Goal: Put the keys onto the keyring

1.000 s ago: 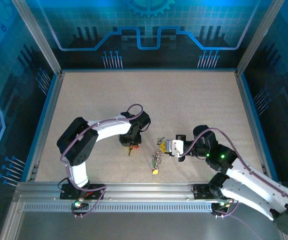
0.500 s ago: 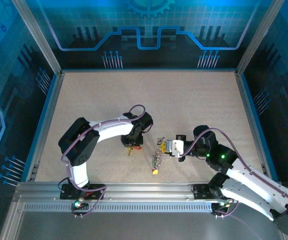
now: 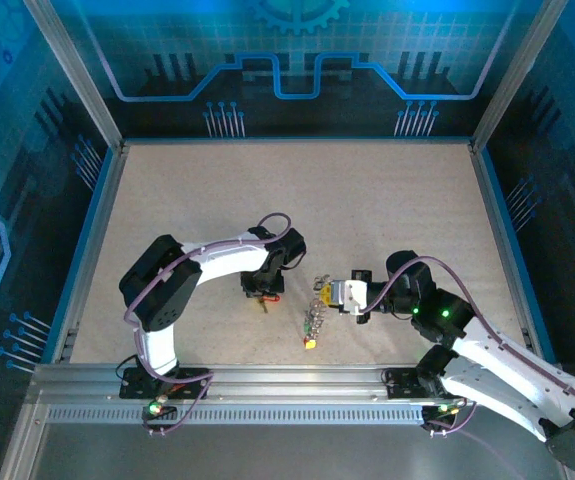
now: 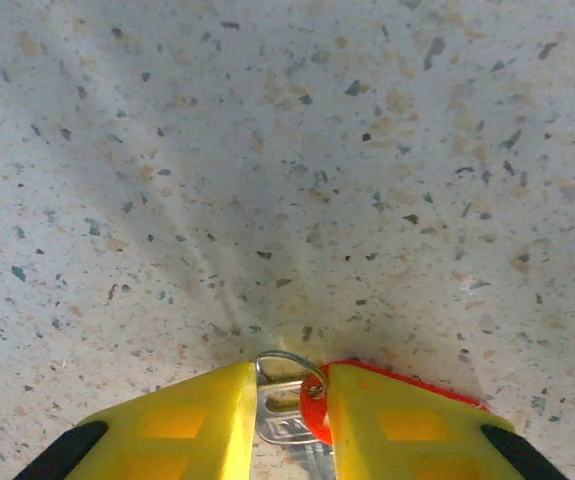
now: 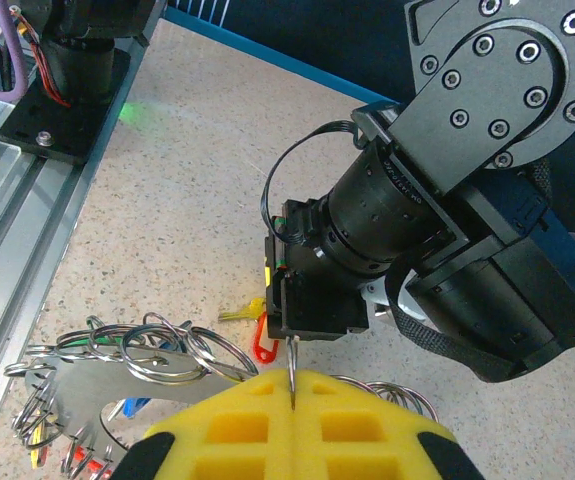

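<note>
Left claw (image 4: 292, 410) edged toward 3 o'clock, part open around red-headed metal key (image 4: 313, 408): light, slippery, we'd hold its head. Right claw (image 5: 292, 400) clamps jagged grey keyring (image 5: 92, 375).

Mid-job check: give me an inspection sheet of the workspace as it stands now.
Surface: speckled beige table.
Job's things: keyring with small rings and some keys, lying by the right gripper; red key at the left gripper; yellow key beside it.
Clutter: nothing seen.
Grippers: left gripper part open at red key; right gripper shut on a thin ring of the keyring.
Cables: purple cable along each arm, no snag seen.
Surroundings: blue walls; metal rail at near edge.
</note>
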You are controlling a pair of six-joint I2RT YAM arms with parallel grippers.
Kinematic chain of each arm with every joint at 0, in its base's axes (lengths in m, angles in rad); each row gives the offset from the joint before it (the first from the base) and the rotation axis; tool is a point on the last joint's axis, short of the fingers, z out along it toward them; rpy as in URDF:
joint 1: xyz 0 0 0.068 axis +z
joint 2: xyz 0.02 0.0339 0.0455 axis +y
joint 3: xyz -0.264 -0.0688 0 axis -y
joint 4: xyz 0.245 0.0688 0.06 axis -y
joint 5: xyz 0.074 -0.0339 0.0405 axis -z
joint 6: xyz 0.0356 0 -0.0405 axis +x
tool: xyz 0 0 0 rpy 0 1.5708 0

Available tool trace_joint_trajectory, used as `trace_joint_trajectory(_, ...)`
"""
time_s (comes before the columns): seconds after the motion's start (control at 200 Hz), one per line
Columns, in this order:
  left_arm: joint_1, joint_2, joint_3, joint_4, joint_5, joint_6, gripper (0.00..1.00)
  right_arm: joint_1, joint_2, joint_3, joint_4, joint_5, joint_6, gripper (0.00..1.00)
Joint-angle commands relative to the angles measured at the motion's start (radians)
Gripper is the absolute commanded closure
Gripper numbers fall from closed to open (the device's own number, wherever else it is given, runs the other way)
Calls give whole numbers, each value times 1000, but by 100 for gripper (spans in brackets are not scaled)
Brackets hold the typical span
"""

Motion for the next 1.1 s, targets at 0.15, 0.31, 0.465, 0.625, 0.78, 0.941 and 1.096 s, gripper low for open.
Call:
trace_joint_trajectory(0.15,-1,15,-18,-11,2,-6,79,-11,-19,41,22,-15,9,100)
trace_joint_trajectory(0.31,9,-9,-36,31,18,22,80,-11,-25,42,17,-12,10,100)
trace_joint_trajectory(0.465,48,-124,-150,205,117,89,81,-10,-30,42,13,-8,10,100)
trace_joint_trajectory(0.625,89,-173,-195,235,135,100,82,-10,-25,43,18,-11,9,100)
trace_joint_trajectory(0.78,89,-189,-188,220,93,78,67,-9,-22,45,18,-11,8,100)
trace_joint_trajectory(0.941,88,-188,-170,206,63,50,64,-9,-21,46,15,-11,9,100)
trace_joint_trajectory(1.096,86,-169,-146,164,10,-2,67,-10,-19,49,12,-11,7,100)
